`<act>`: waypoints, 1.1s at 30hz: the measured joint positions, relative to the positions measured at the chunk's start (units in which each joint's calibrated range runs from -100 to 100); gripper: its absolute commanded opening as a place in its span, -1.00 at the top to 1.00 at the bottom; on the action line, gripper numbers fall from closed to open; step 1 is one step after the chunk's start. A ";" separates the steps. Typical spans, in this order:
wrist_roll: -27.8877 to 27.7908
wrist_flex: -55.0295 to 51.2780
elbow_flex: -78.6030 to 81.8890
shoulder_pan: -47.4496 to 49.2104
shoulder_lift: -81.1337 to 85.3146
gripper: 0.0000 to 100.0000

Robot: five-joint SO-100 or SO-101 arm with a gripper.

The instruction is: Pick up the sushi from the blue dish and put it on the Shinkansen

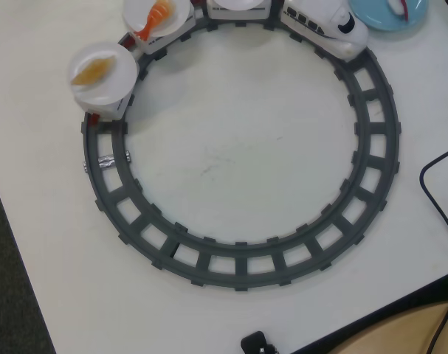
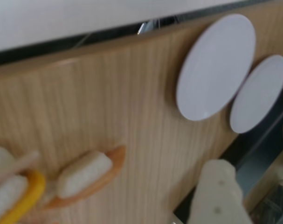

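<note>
The small white-rice sushi (image 1: 398, 7) with dark red topping is seen on the round light blue dish (image 1: 378, 16), beside the white toy Shinkansen (image 1: 328, 28); the claw's (image 2: 219, 193) state cannot be told.

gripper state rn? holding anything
gripper: cannot be told; the wrist view shows only one pale finger over the wooden surface, and nothing visibly held.

In the overhead view, your blue dish (image 1: 386, 16) is cut off by the top edge, and only a sliver of the sushi (image 1: 398, 7) shows. The Shinkansen (image 1: 327, 28) loses its middle car's plate there too. In the wrist view, you see one blurred gripper finger (image 2: 218, 196); its jaws' state is unreadable.
</note>
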State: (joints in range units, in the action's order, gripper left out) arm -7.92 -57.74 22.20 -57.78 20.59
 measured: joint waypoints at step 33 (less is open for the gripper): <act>-28.50 -8.40 -42.95 16.07 -52.29 0.57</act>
State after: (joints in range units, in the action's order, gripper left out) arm -36.42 -66.14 -20.76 -41.71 -31.71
